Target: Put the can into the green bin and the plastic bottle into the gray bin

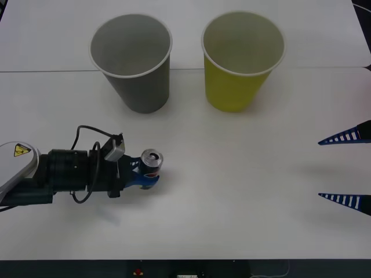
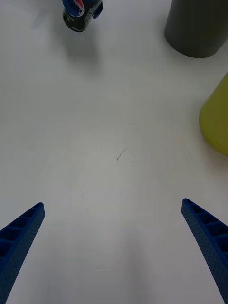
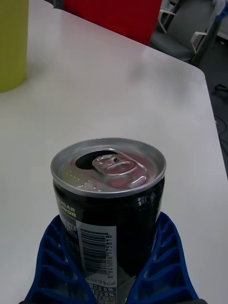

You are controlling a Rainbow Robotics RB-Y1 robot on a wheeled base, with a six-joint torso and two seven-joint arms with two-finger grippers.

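Small silver-topped drink can with a pull tab and a dark label printed in blue and red, held upright above the white table, toward its left front. Left gripper closed on the can, ribbed blue fingers pressed against both sides of its lower body, barcode facing the left wrist camera. Left arm stretched in low from the left edge, black wrist with a looped cable just behind the can.

Large gray tapered paper cup with a white rim upright at the far left of centre. Large yellow-green tapered paper cup with a white rim upright just beside it on the right, the two apart. Can well short of both, nearer the gray cup.

Right gripper at the right edge above bare table, blue fingers spread wide, holding nothing, well apart from can and cups.
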